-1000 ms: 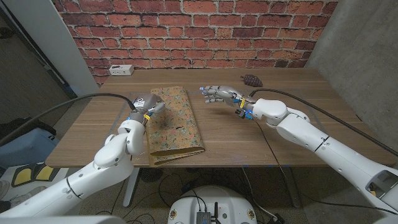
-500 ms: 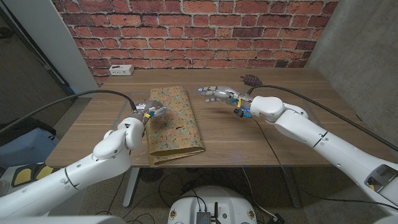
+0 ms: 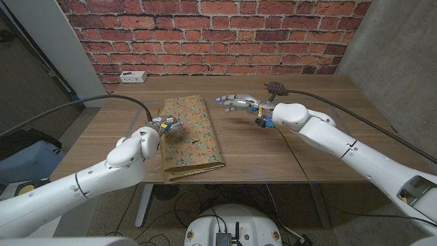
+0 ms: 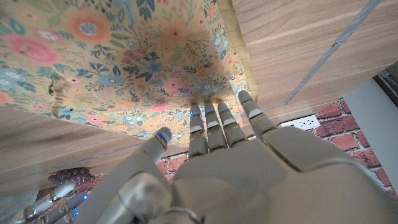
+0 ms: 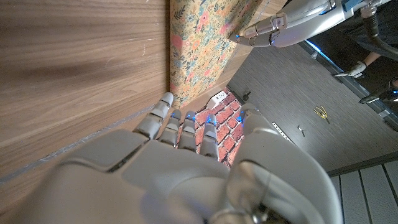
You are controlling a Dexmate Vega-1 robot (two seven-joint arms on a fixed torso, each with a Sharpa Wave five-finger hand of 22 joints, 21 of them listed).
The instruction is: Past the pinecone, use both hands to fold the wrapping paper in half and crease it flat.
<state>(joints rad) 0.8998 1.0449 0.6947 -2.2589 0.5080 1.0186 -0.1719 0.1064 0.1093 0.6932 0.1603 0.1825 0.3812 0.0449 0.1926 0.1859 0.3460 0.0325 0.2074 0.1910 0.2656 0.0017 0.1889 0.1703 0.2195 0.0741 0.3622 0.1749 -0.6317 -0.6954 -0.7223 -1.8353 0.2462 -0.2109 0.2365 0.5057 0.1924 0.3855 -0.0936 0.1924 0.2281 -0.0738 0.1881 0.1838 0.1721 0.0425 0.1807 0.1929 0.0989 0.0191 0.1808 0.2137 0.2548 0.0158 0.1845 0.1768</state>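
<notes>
The floral wrapping paper (image 3: 191,133) lies folded in a long strip on the wooden table (image 3: 300,143), left of centre. My left hand (image 3: 166,125) is at the paper's left edge with its fingers straight and apart, reaching over the floral sheet (image 4: 112,56); the left hand (image 4: 217,143) holds nothing. My right hand (image 3: 239,103) hovers to the right of the paper, fingers stretched toward it, holding nothing. The right wrist view shows the right hand (image 5: 186,162) short of the paper's edge (image 5: 205,37). The pinecone (image 3: 274,87) sits behind the right wrist.
A white power strip (image 3: 133,76) lies at the table's far left edge before the brick wall. Black cables run along both arms over the table. Bare wood spreads on the right half of the table.
My left hand has sunk lower over the paper's left edge. The right hand has barely moved while its forearm swung a little away.
</notes>
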